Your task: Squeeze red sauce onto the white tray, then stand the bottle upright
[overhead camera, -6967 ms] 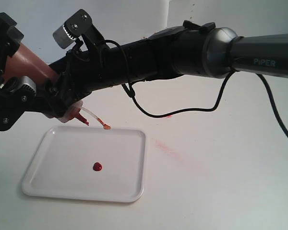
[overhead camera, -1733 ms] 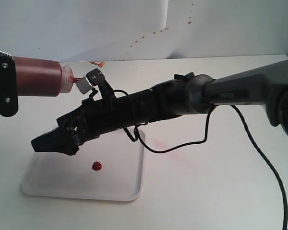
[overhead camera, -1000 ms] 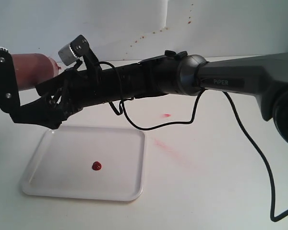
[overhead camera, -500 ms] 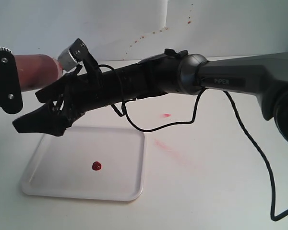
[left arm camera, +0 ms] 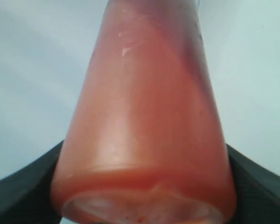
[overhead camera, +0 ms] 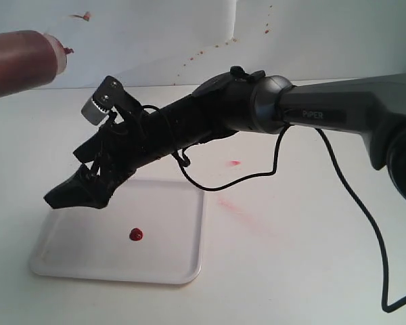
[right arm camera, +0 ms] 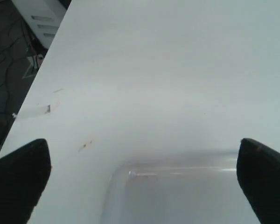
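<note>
A translucent, red-tinted bottle (overhead camera: 17,61) hangs in the air at the upper left of the exterior view, lying close to level, well above the white tray (overhead camera: 172,233) and off to its left. Its base end is cut off by the picture's edge, and its pale cap points toward the middle of the scene. The nozzle is too small and faint to make out.

The left pincer (left arm camera: 143,184) is out of the exterior view. In the left wrist view its dark fingers (left arm camera: 23,189) press against both sides of the bottle, gripping it. The bottle's body fills about half of that view, and what lies behind it is only a pale blur.

The right pincer (overhead camera: 71,193) hangs low over the tray's far left corner without touching it. The right wrist view shows its two dark fingertips (right arm camera: 18,184) spread wide, empty, with the tray's rounded rim blurred between them.

A small round blob of red sauce (overhead camera: 136,235) sits on the tray, just right of its centre and apart from both pincers. The tray lies flat on the white table (overhead camera: 304,271), and the right arm (overhead camera: 311,115) covers its far left edge. Faint pink smears (overhead camera: 233,206) mark the table to the right of the tray.
</note>
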Available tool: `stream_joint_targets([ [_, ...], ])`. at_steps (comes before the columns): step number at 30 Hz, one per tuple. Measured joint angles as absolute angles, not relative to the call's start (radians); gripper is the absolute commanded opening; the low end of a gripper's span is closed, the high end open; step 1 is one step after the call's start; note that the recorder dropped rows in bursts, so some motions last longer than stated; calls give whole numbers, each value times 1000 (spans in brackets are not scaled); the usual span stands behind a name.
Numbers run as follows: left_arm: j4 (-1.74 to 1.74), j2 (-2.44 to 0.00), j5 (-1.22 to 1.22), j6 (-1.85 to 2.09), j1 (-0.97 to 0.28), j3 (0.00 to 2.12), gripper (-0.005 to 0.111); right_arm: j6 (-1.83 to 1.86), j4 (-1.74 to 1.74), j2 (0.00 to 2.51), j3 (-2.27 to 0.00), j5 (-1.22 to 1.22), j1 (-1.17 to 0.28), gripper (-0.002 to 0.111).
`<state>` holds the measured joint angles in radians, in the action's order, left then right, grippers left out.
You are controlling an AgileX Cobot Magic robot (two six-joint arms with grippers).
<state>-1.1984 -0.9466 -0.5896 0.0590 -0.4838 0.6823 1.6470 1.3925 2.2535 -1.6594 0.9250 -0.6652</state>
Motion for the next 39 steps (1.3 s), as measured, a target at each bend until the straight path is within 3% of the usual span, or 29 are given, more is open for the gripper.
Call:
stream_joint_targets([
  [11, -1158, -769, -591, -15, -484, 682, 0, 1743, 1714, 2251, -1673, 1117, -624, 105],
  [29, -1027, -743, -386, -116, -484, 650, 0, 1511, 1733, 2251, -1997, 1204, -578, 105],
  [39, -1033, -761, -331, -139, -478, 573, 0, 1497, 1692, 2255, -2026, 1206, -587, 105],
])
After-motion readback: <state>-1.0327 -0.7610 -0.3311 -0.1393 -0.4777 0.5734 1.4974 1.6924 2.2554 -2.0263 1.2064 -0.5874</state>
